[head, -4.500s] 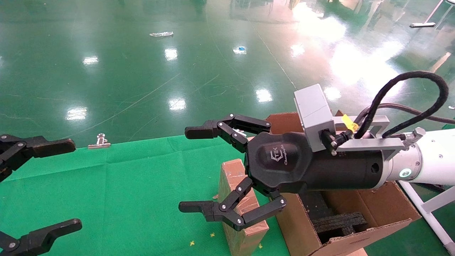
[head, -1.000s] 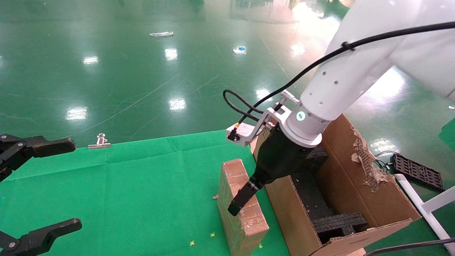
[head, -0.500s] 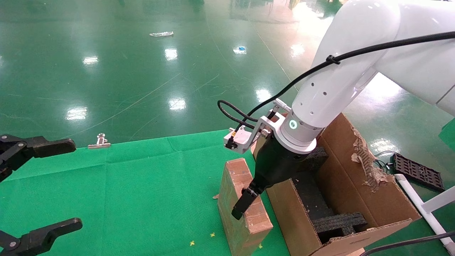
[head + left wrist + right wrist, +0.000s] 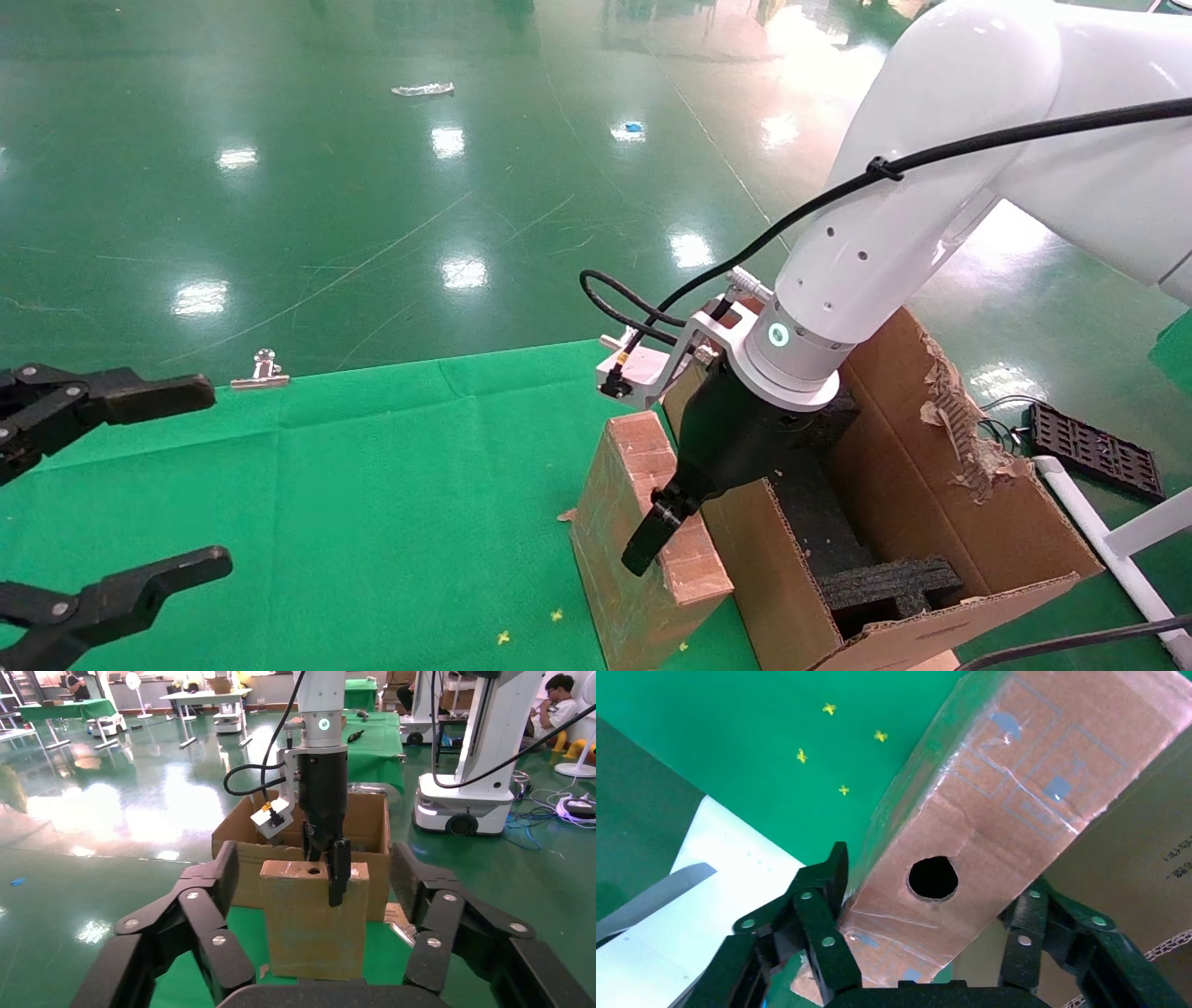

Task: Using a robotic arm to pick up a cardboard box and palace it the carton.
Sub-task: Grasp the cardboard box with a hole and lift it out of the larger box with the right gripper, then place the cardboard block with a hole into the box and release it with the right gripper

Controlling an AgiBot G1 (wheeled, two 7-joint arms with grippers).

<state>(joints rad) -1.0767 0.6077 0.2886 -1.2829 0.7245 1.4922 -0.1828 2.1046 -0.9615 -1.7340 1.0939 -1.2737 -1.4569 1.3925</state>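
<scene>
The small brown taped cardboard box [image 4: 626,522] stands on the green cloth, tilted against the large carton [image 4: 899,452]. My right gripper [image 4: 666,545] on the white arm comes down from above and is closing on the box's narrow top face with the round hole [image 4: 933,878]. One finger [image 4: 819,906] is at its cloth side and the other [image 4: 1032,927] at its carton side. The carton is open, with black foam inserts [image 4: 885,582] inside. My left gripper [image 4: 186,480] is open and empty at the far left, facing the box [image 4: 309,931].
A metal binder clip [image 4: 262,368] lies at the cloth's far edge. A black grid part [image 4: 1094,452] and a white pipe frame [image 4: 1113,550] are on the floor right of the carton. The carton's right flap [image 4: 959,429] is torn.
The right gripper came down onto the box and is closing on it. The box has tipped and shifted toward the carton. The left gripper has closed slightly.
</scene>
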